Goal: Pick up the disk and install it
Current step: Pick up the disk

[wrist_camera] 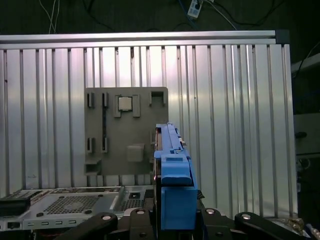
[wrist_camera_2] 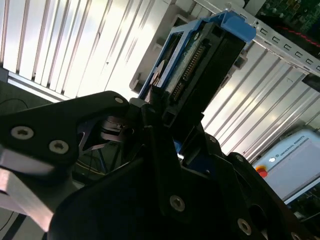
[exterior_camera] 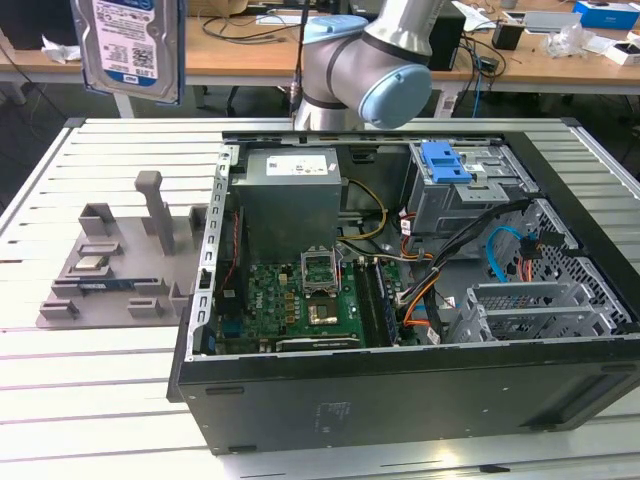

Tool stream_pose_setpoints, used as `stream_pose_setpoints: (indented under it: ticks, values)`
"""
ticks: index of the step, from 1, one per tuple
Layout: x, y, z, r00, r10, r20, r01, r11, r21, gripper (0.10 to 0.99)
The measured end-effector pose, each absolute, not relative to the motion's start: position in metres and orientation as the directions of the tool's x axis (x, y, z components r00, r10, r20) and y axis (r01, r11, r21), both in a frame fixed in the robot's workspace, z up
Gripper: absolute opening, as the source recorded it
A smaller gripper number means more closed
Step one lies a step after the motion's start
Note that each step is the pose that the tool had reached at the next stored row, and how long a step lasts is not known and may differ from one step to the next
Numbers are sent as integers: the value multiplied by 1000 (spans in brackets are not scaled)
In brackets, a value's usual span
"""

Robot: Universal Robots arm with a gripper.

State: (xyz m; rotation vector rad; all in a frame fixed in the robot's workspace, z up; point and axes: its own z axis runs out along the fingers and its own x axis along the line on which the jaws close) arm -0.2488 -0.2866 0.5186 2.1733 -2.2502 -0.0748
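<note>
The disk [exterior_camera: 130,45], a silver hard drive with a white-and-blue label and blue rails, hangs upright high above the table at the exterior view's left, over the grey fixture plate [exterior_camera: 110,275]. In both wrist views my gripper [wrist_camera_2: 170,117] is shut on the disk [wrist_camera_2: 200,65], its black fingers [wrist_camera_2: 155,105] pressing on the two flat faces. The first wrist view looks along the disk's blue rail [wrist_camera: 172,185], which rises from the gripper [wrist_camera: 172,222]. The arm's grey and blue joints [exterior_camera: 375,65] stand behind the computer.
An open computer case [exterior_camera: 200,340] lies on the slatted aluminium table [exterior_camera: 60,370], with motherboard [exterior_camera: 300,300], power supply [exterior_camera: 290,190] and a metal drive cage topped by a blue latch [exterior_camera: 445,162]. The fixture plate carries a small chip [exterior_camera: 92,264] and upright posts [exterior_camera: 152,205].
</note>
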Motion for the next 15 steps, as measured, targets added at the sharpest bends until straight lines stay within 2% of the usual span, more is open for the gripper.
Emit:
stream_pose_setpoints:
  ticks: [15]
  values:
    - [-156,-287,519,-35,-999,-24,-998,34,48,365]
